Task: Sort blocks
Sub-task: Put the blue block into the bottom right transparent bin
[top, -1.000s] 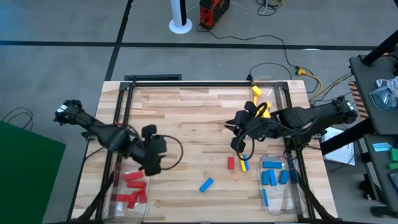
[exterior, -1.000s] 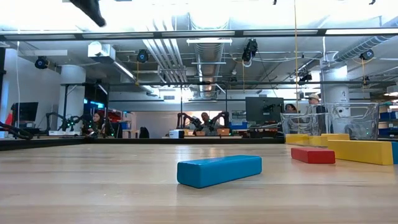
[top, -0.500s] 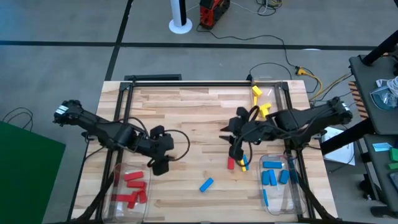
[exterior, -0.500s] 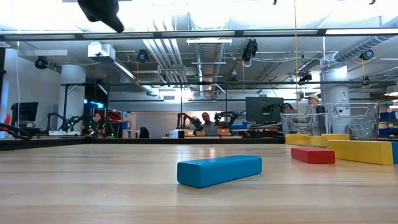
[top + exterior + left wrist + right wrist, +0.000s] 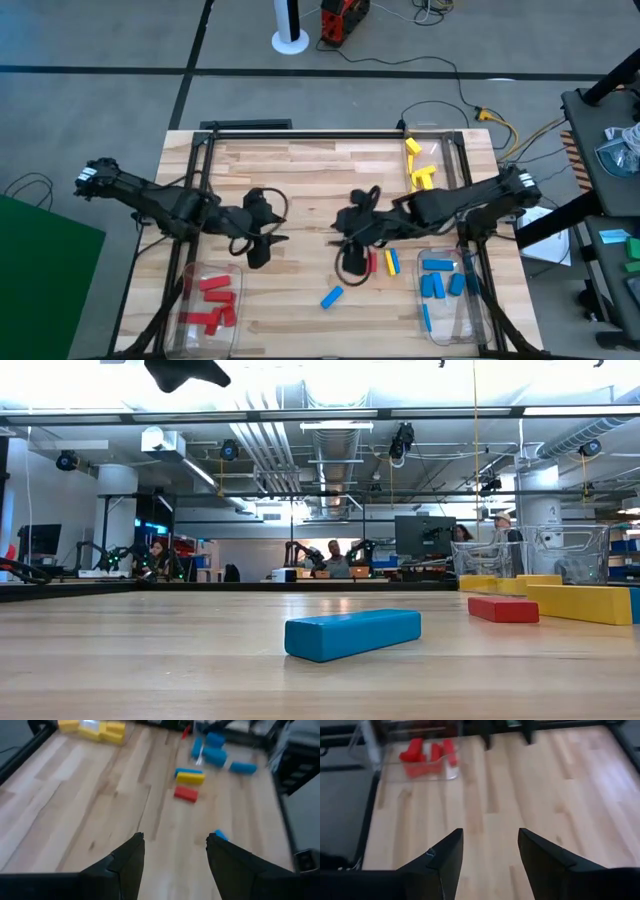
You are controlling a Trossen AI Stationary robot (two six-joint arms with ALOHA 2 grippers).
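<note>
Four loose blocks lie flat on the wooden table: a red block (image 5: 372, 263), a yellow block (image 5: 391, 262) beside it, a blue block (image 5: 332, 296) against the yellow one, and another blue block nearer the front edge. My right gripper (image 5: 350, 268) is open above the table just left of the red block, its fingers pointing toward the table's left side. My left gripper (image 5: 258, 253) is open and empty left of centre. The left wrist view shows the red block (image 5: 186, 794), the yellow block (image 5: 190, 778) and both blue blocks (image 5: 221, 835) ahead of the left gripper (image 5: 175, 837).
A clear bin with red blocks (image 5: 210, 300) stands at the near left, one with blue blocks (image 5: 440, 282) at the near right, one with yellow blocks (image 5: 415, 162) at the far right. Black frame rails (image 5: 195, 190) run along the table's sides.
My right gripper has travelled from above the red and yellow blocks toward the table's left and near edge, staying open. My left gripper has moved away from the red bin toward the table's centre and turned. The loose blocks have stayed in place.
</note>
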